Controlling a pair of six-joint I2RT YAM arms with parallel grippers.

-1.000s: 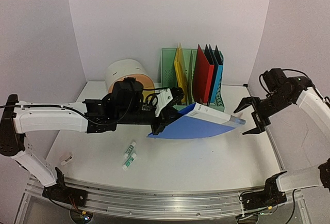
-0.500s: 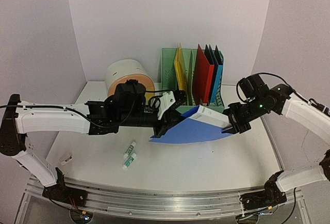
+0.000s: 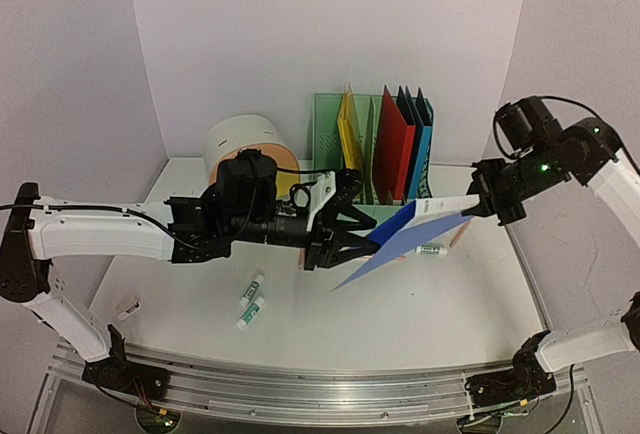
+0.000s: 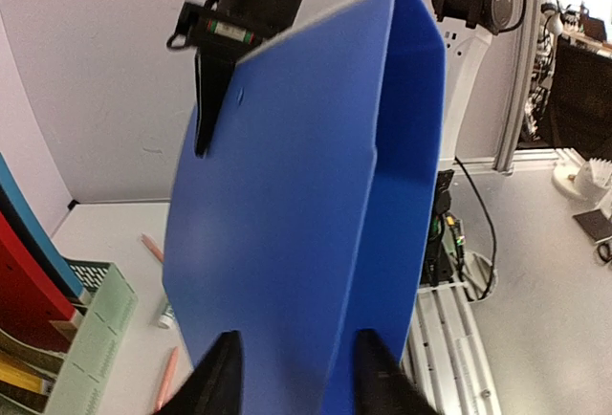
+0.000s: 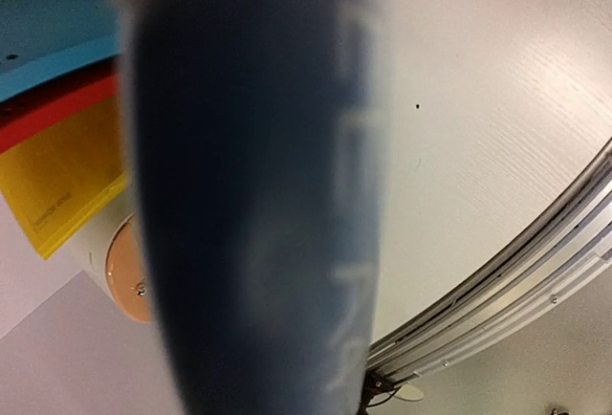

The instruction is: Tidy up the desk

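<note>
Heads up: your left end effector (image 3: 357,233) gapes wide, only the right end effector (image 3: 486,204) pinches the blue folder (image 3: 397,243) at its corner, so it could twist loose.

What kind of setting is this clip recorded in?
Probably a mock office desk in a robot test cell: a white desk boxed in by lilac walls, a mint-green file rack of folders, and two arms bolted at its rail, a blue folder between them.
</note>
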